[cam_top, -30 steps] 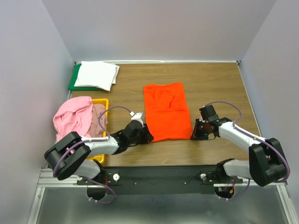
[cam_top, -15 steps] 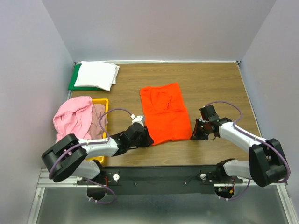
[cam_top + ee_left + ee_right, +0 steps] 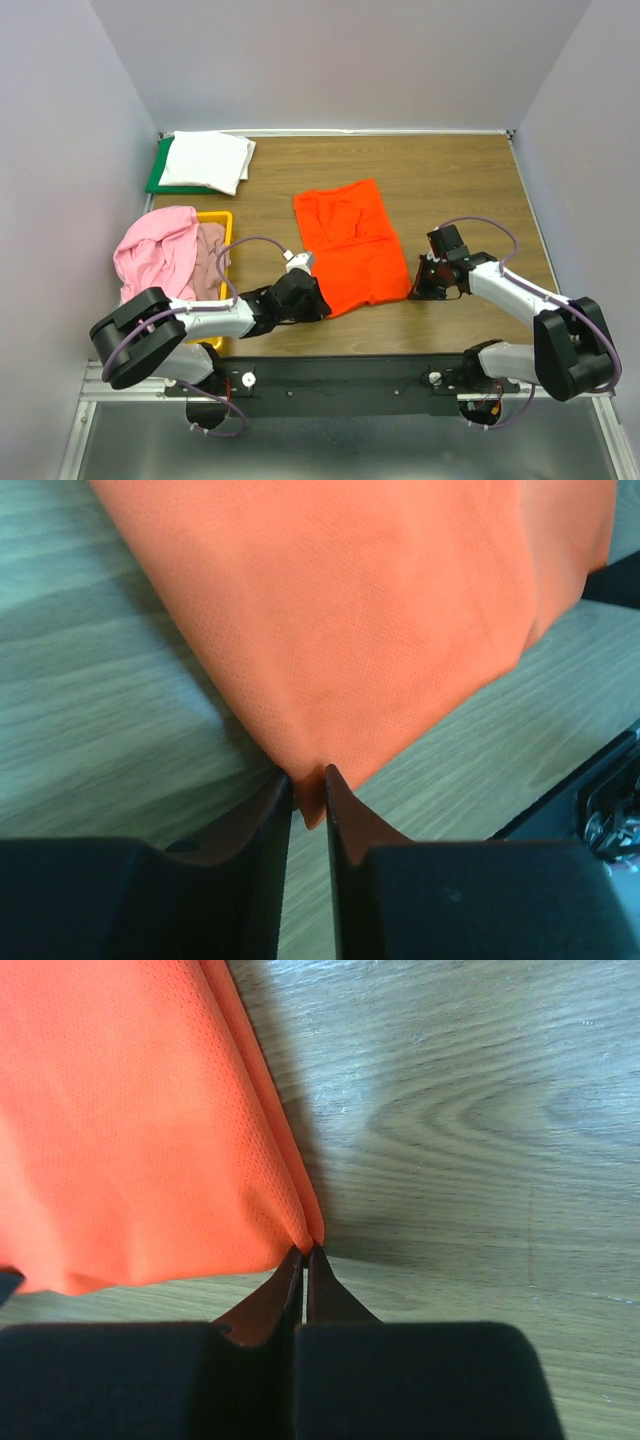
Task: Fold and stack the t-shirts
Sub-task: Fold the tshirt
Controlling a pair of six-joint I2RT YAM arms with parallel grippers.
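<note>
Wooden table (image 3: 460, 180): orange t-shirt (image 3: 345, 240) near corners clamped in left tool (image 3: 308, 782), right tool (image 3: 304, 1256).

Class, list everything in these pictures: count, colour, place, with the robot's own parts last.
orange t-shirt: one, bright orange, spread out, centre
white t-shirt: one, white, folded on the green board
light pink t-shirt: one, pink, heaped over the yellow bin
mauve t-shirt: one, dusty pink, in the bin
yellow bin: one, yellow, left edge
green board: one, green, far left corner
table: one, brown wood, under everything
left gripper: one, black, shut on orange t-shirt's near left corner
right gripper: one, black, shut on its near right corner
</note>
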